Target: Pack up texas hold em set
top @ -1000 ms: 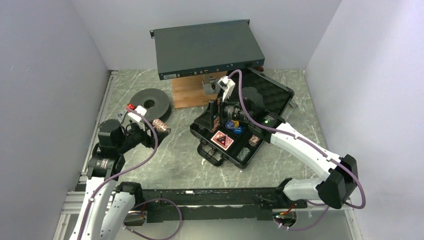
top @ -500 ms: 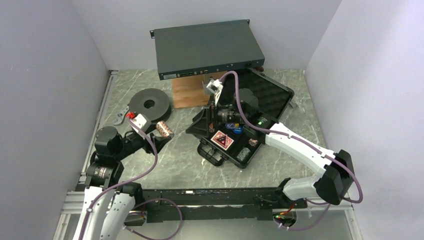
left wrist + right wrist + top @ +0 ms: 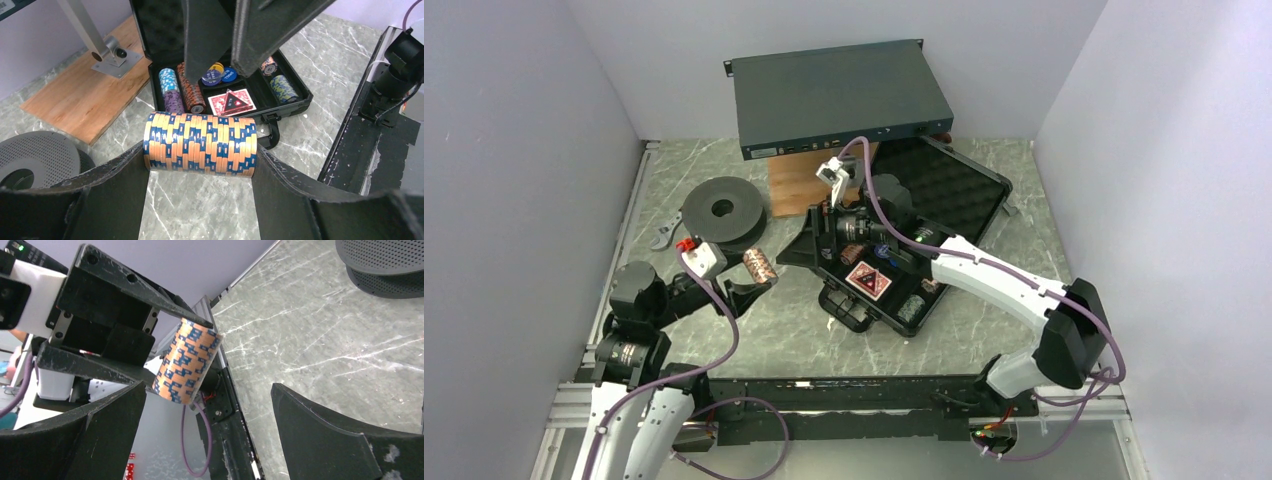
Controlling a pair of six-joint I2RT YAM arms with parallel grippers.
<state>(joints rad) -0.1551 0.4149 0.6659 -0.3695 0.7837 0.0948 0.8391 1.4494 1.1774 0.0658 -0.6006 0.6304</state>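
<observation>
A large grey electronics box (image 3: 834, 95) stood at the back of the marble table (image 3: 774, 330), above a wooden board (image 3: 796, 190). A small metal post (image 3: 102, 45) was fixed on this board. A dark round spool (image 3: 722, 210) lay flat just left of it.
</observation>
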